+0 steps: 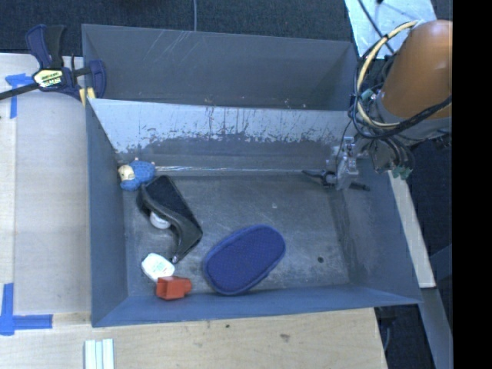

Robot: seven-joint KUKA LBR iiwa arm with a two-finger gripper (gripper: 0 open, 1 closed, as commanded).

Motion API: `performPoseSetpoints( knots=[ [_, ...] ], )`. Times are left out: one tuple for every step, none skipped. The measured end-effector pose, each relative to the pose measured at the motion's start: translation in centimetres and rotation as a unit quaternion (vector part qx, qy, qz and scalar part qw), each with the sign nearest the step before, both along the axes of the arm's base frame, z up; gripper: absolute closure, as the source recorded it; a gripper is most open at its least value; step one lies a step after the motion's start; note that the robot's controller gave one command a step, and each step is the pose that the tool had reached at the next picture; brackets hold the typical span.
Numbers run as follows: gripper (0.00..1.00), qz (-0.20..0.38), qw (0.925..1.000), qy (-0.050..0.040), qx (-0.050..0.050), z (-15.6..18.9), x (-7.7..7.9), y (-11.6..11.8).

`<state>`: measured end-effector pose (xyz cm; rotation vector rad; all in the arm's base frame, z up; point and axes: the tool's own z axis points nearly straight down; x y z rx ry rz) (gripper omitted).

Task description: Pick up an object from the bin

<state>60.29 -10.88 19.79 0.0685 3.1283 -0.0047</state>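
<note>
Gripper (337,174): positioned at rear-right corner of bin (231,68), low near the floor, approx. where rear wall meets right wall. Open/shut state: cannot tell, as the cables and wrist hardware clutter that area. No object seen in its grasp; it appears clear of all contents.

Contents, well apart from gripper:
- blue oval pad (243,259), front centre, nearest item.
- black curved object (171,212), left.
- blue-yellow toy (135,174), rear-left.
- white piece (157,266) and red block (174,288), front-left, just beside each other.
</note>
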Motion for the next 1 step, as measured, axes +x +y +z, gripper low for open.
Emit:
performPoseSetpoints(
  knots=[
    [1.0, 0.011, 0.9999, -0.0008, 0.0, 10.34, 0.8, -0.88]
  ],
)
